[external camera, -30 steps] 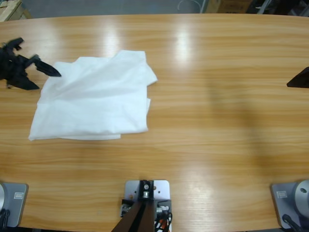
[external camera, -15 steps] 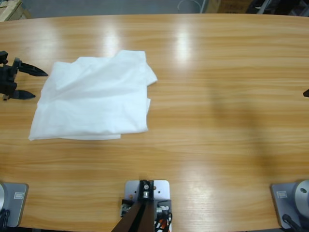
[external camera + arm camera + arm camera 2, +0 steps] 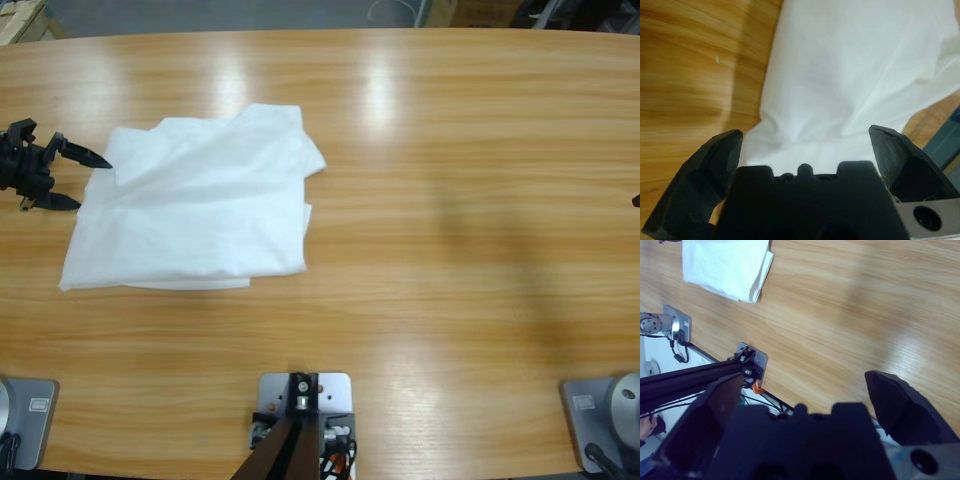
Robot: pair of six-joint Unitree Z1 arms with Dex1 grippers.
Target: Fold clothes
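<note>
The clothes are one white T-shirt (image 3: pixel 195 200), lying loosely folded on the left part of the table. My left gripper (image 3: pixel 92 183) stands open at the shirt's left edge, one jaw tip at the upper left corner of the fabric. In the left wrist view the T-shirt (image 3: pixel 850 75) fills the space ahead of the left gripper (image 3: pixel 806 132), and nothing is pinched between the jaws. My right gripper (image 3: pixel 802 377) is open and holds nothing, far from the T-shirt (image 3: pixel 725 265). Only a black tip of the right gripper (image 3: pixel 636 201) shows at the right edge of the high view.
The wooden table (image 3: pixel 450 200) stretches bare to the right of the shirt. Its far edge (image 3: pixel 320 32) curves along the top of the high view, with boxes (image 3: pixel 20 15) and floor beyond it.
The left gripper drew back to the left, then returned to the shirt's left edge, still open. The right gripper withdrew almost fully past the right edge. The shirt has not moved.
</note>
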